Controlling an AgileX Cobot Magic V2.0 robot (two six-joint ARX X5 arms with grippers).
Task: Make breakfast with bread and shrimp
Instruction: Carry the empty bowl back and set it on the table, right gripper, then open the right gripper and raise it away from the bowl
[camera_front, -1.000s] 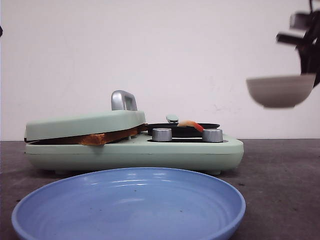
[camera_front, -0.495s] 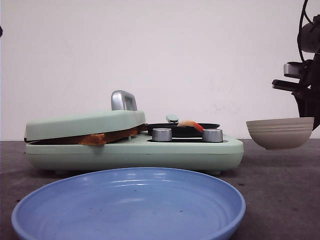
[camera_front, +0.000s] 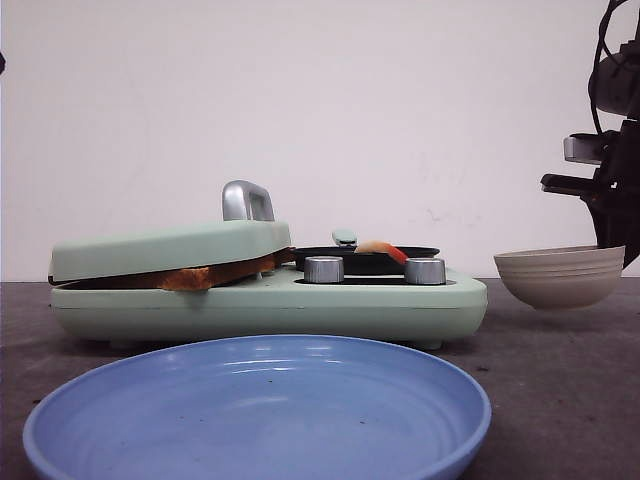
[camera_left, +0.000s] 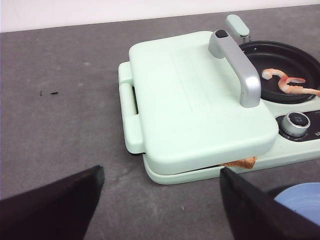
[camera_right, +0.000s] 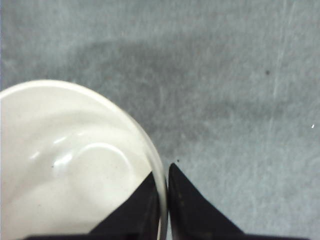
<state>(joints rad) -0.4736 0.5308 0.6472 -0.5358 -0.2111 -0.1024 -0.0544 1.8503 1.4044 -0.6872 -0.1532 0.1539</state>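
- One blue plate is seen nearest in the front view, on the dark table, with nothing on it.
- Behind it a mint-green breakfast maker is set on the table, its lid lowered over the bread; only a browned crust edge is seen at the front gap, lying flat.
- On the maker's right side a black pan is seen, and in it the shrimp, curved, its long axis running roughly across the maker, its red-orange tail end pointed to the robot's right.
- The left gripper is held above the table before the maker's lid end, its fingers spread wide, nothing between them; bread and shrimp lie well beyond them.
- The right gripper is clamped on the rim of a cream bowl, one finger inside, one outside, off to the maker's right, well apart from the shrimp.
- Whether the bowl touches the table cannot be told.
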